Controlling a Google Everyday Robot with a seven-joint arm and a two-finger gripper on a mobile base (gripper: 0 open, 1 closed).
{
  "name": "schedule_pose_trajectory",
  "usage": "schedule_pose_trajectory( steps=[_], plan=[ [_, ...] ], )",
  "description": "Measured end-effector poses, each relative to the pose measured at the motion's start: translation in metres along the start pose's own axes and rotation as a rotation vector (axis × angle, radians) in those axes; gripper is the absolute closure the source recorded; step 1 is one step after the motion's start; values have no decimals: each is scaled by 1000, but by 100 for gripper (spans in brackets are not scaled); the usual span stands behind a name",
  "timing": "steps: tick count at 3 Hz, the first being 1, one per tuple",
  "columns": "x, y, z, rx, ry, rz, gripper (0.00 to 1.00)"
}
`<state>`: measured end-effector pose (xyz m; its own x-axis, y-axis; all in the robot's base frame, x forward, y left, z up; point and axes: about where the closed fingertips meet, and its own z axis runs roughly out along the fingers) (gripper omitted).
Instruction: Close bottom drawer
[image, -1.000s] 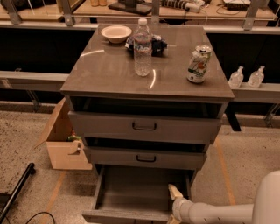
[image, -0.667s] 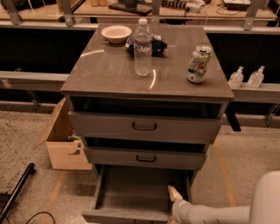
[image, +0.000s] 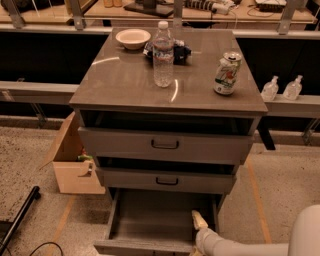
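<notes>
The bottom drawer (image: 155, 220) is the lowest of three grey drawers in the cabinet and is pulled far out, its wide shallow tray open to view and its front panel (image: 142, 247) at the frame's bottom edge. Its handle is out of view. My gripper (image: 199, 220) reaches in from the lower right on a white arm (image: 250, 247) and sits at the tray's right side, just inside the front panel. The middle drawer (image: 165, 180) and the top drawer (image: 165, 145) above it stand slightly open.
On the cabinet top (image: 125, 85) stand a water bottle (image: 163, 54), a can (image: 225, 73), a white bowl (image: 132, 38) and a dark object. An open cardboard box (image: 75, 160) sits on the floor at the left. A black pole (image: 17, 220) lies at lower left.
The camera has not moved. The gripper stays at the right side of the bottom drawer's tray.
</notes>
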<state>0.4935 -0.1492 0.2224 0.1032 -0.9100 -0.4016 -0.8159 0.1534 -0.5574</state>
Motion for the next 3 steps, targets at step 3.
schedule_pose_trajectory(
  steps=[3],
  plan=[
    [0,-20,29,105,-15,-67,0]
  ],
)
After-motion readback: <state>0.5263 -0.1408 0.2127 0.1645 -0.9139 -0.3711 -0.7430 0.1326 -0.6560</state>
